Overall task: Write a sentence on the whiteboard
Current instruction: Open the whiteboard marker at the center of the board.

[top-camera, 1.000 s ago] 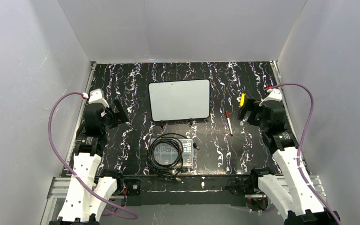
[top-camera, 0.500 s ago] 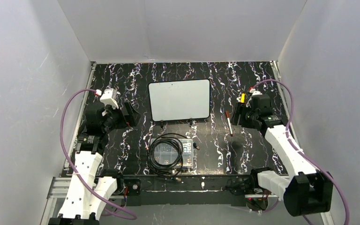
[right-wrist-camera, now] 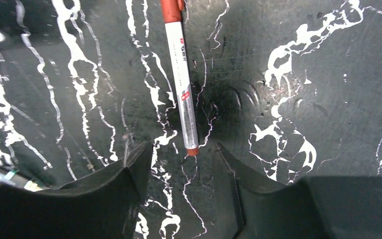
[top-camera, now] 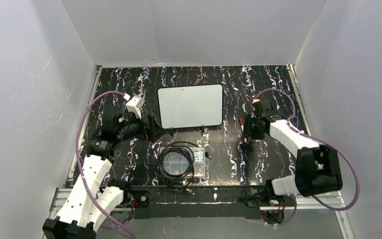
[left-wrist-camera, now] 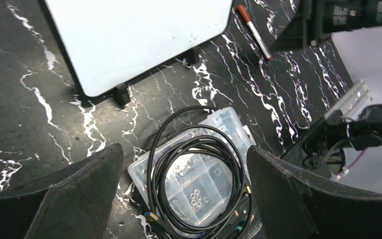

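Left gripper [left-wrist-camera: 183,152] and right gripper [right-wrist-camera: 181,164] gape above the table [top-camera: 129,84].
The whiteboard [top-camera: 190,105] stands plain white toward the far edge; right jaws flank the end of a marker [right-wrist-camera: 181,79], its red label print unreadable.

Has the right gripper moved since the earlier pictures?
Yes. The right gripper moved left, toward the whiteboard, and now hangs over the marker.

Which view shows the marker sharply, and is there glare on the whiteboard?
Right wrist: marker crisp, label nearly readable, foreground dark and soft. Left wrist: whiteboard evenly lit, no glare. Top external: sharp overall, marker tiny, partly hidden.
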Available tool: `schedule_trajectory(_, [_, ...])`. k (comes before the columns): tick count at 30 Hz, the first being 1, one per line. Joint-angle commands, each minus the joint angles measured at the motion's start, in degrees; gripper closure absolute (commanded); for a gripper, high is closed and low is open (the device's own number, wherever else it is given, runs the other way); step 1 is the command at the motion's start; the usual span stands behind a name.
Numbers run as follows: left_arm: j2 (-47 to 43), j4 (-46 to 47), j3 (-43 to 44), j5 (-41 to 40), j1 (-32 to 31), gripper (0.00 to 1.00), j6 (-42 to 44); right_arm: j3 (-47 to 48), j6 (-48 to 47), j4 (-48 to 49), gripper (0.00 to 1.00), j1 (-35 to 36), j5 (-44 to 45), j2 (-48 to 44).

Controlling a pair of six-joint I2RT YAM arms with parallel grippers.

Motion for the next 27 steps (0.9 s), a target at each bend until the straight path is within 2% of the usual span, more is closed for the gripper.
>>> schedule_trajectory(1, [0.09,0.12,-0.62,3.19,-1.5,0.07,1.6,4.3,-1.13,1.13,0.47,1.74,5.06,5.39])
schedule_trajectory(8, [0.37,-0.17,-0.36,3.43,-1.5,0.06,1.42,5.62,-1.19,3.19,0.57,3.24,6.97,11.9])
schedule_trajectory(13, [0.23,-0.08,-0.52,3.45,-2.19,0.07,2.15,5.32,-2.06,3.43,0.77,3.59,7.71,14.45])
schedule_trajectory(15, [0.12,0.13,-0.59,3.24,-3.32,0.08,2.92,5.13,-2.36,3.48,0.84,3.59,7.66,14.1])
schedule_trajectory(17, [-0.24,0.47,-0.63,2.46,-5.26,0.09,4.1,5.26,-2.24,3.12,0.97,3.57,5.95,12.62])
schedule_trajectory(18, [-0.63,0.53,-0.57,1.66,-6.21,0.1,4.9,5.56,-2.05,2.56,0.99,3.59,4.95,11.29])
schedule_trajectory(21, [-1.22,0.6,0.45,0.43,-9.19,0.1,8.11,7.0,-1.97,-1.42,0.99,3.59,1.85,5.7])
schedule_trajectory(27, [-1.56,0.84,4.69,-0.57,-18.23,0.11,18.77,9.69,-3.89,-10.53,0.99,5.1,-13.67,-7.41])
